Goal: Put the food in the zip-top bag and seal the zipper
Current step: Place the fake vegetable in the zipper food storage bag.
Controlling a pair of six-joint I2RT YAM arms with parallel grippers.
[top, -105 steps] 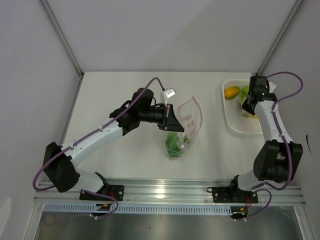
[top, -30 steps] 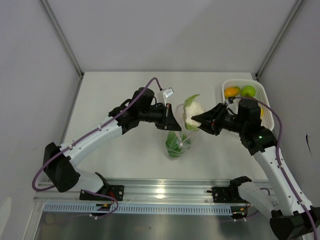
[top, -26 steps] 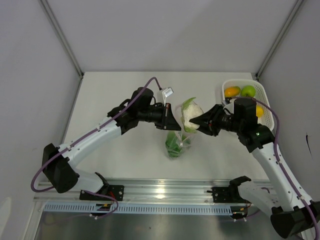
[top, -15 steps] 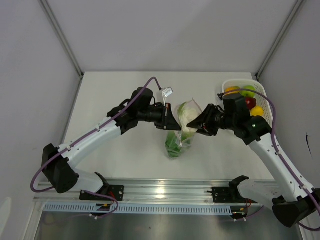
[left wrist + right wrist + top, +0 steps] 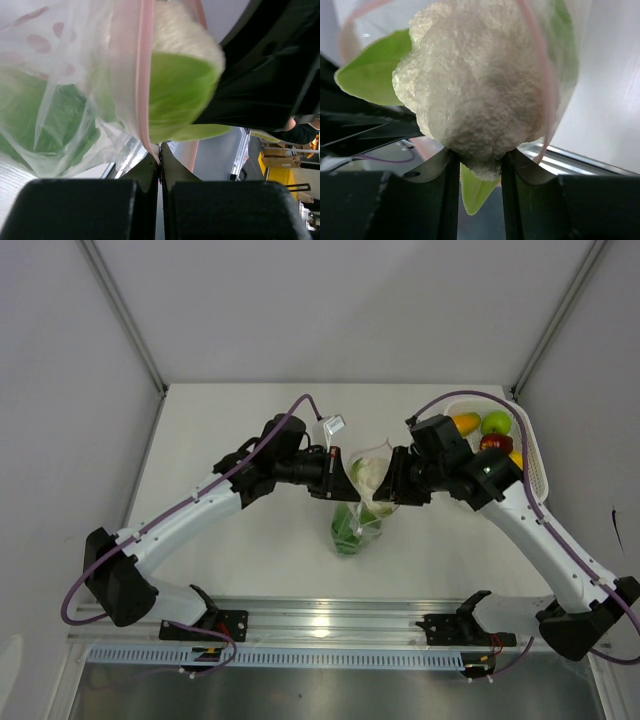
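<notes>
The zip-top bag (image 5: 368, 512) stands upright near the middle of the table (image 5: 230, 420), beyond the arm bases, with one piece of food (image 5: 347, 532) lying in its bottom and the cauliflower (image 5: 371, 474) partly inside its mouth. The left gripper (image 5: 345, 480) sits at the mouth's left side, pinching the zipper (image 5: 145, 75) edge, and the right gripper (image 5: 388, 488) sits at the right side with a finger on either side of the cauliflower. The basket (image 5: 538, 468) lies well to the right, at the table's far right side behind the right arm, with several fruits (image 5: 492, 432) in it
</notes>
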